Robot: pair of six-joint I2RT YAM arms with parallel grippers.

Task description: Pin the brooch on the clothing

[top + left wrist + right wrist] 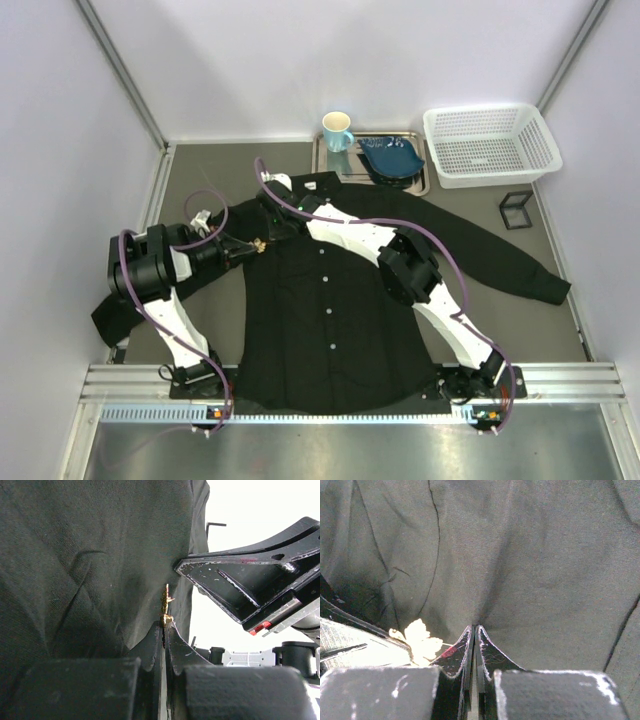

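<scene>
The black shirt (330, 300) lies spread flat on the table, collar at the far side. My left gripper (250, 247) is shut on the small golden leaf brooch (260, 243), held edge-on against the shirt's upper chest; in the left wrist view the brooch (165, 607) sticks up from my shut fingertips (164, 626) beside the shirt (90, 570). My right gripper (276, 226) is shut, pinching a fold of the shirt (520, 555) at its tips (475, 628). The brooch (421, 639) shows pale just left of them. The right gripper's finger (235, 580) shows in the left wrist view.
At the back stand a blue mug (337, 130), a metal tray (420, 180) with a blue dish (392, 157), and a white basket (490, 145). A small black frame (516, 210) stands behind the shirt's right sleeve. White walls enclose the table.
</scene>
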